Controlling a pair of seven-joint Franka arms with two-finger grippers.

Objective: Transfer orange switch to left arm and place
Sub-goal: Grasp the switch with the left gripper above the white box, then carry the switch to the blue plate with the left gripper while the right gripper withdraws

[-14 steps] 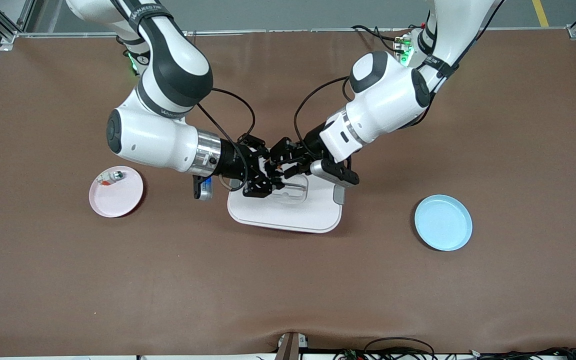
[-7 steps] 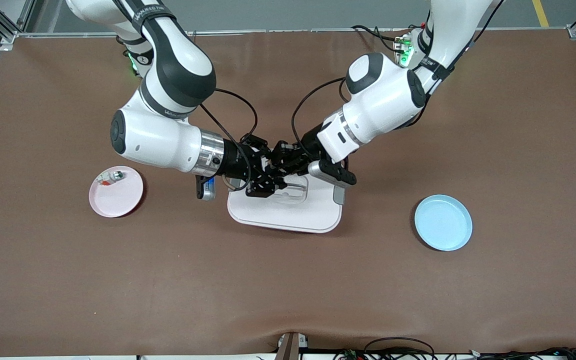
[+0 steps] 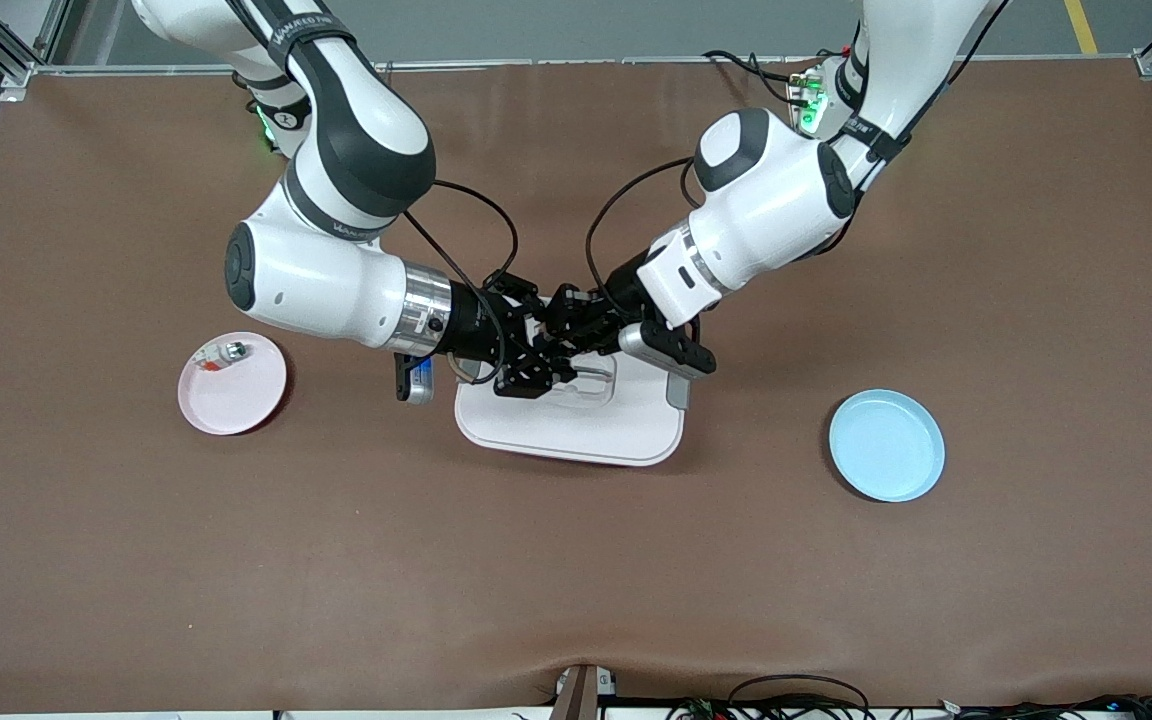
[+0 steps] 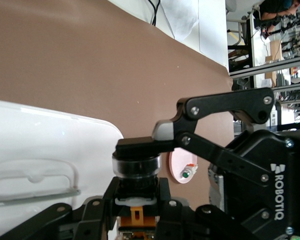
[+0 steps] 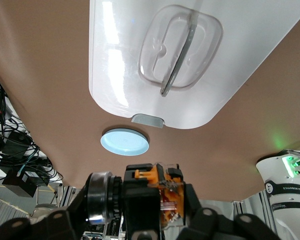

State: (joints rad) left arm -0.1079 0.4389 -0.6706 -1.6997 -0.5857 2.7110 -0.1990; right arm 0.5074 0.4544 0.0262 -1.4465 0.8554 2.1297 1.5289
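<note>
The orange switch hangs in the air over the white box, at the edge nearer the robots' bases. My left gripper is shut on it. In the left wrist view its black fingers clamp the switch just below the dark round cap. My right gripper meets it from the right arm's end, and the switch sits in its jaws in the right wrist view. The box's clear lid handle lies below both hands.
A pink plate with a small silver-and-white part lies toward the right arm's end. A blue plate lies toward the left arm's end. Brown mat surrounds the box.
My two grippers have drawn together over the box. The left gripper has shut on the switch. The right arm has edged toward the left arm.
</note>
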